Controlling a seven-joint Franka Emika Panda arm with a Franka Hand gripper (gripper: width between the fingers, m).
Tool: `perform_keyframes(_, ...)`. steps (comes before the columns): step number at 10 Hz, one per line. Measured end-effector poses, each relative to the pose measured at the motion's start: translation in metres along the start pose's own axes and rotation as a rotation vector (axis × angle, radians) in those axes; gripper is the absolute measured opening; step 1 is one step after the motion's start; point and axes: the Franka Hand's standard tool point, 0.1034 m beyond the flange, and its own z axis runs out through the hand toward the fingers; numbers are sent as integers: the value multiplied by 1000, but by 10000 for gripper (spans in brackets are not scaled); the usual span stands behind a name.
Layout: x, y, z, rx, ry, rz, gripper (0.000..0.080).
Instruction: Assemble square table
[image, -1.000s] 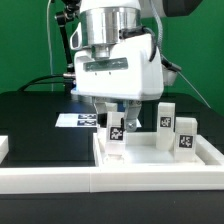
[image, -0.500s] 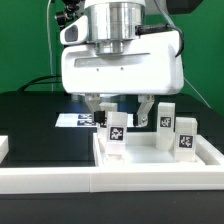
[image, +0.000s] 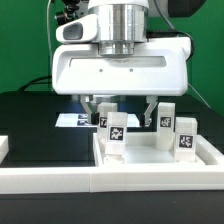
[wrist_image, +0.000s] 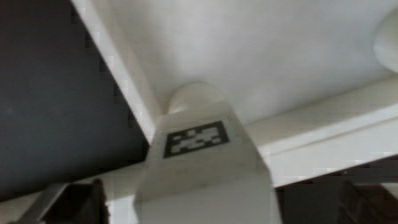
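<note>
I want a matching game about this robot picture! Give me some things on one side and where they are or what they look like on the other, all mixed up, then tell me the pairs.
Things:
1. gripper
2. tabletop
3. leg blocks
4. marker board

Descriptions:
A. lies flat on the black table, behind the rest
B. stand upright inside the tray, each with a black-white tag
C. open, hanging over the nearest leg block
D. white square tray with a raised rim

Pairs: 1-C, 2-D, 3-B, 4-A
</note>
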Motion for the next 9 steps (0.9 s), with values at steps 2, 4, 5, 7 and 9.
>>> perform_keyframes(2,0,1,0,-5,0,-68,649)
perform_keyframes(4,0,2,1,-6,-1,-63,619)
perform_keyframes(5,0,2,1,-6,-1,-63,441)
perform_keyframes(7,0,2,1,-7,-1,-43,287)
perform_keyframes(9,0,2,1,-7,-1,-24,288)
